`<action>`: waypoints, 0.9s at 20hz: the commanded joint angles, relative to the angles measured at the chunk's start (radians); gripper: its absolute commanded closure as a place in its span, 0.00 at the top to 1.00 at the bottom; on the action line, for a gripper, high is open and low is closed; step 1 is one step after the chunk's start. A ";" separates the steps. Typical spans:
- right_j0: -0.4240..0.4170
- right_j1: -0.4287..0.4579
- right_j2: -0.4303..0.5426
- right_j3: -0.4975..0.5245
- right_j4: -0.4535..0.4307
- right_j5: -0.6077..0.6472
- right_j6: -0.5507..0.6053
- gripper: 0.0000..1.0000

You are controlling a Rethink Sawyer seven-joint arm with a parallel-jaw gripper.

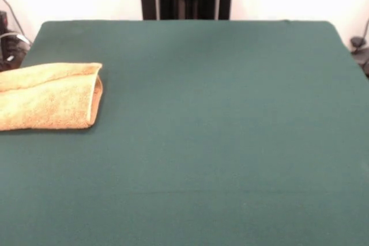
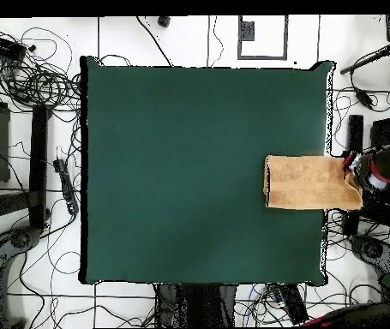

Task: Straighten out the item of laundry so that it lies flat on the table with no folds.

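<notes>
Starting at the jaws, we cannot tell whether they stand apart or together: the red and black gripper (image 2: 358, 169) shows only overhead, as an indistinct shape at the outer end of the golden-tan terry-cloth hand towel (image 2: 309, 182). That towel lies doubled over at one side of the large table covered in dark green cloth (image 2: 189, 154), its outer end reaching past the table's edge. We judge that a pull outward could drag it off the table, and a grip on both layers would keep the fold. The front view shows the rounded fold and two layers; the overhead view alone shows the overhang and gripper.
</notes>
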 commanded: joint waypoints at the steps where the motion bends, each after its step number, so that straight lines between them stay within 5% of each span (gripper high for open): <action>1: 0.125 0.002 0.063 0.195 0.062 -0.092 0.069 0.00; 18: 0.267 0.006 -0.032 0.256 0.180 -0.258 0.347 0.00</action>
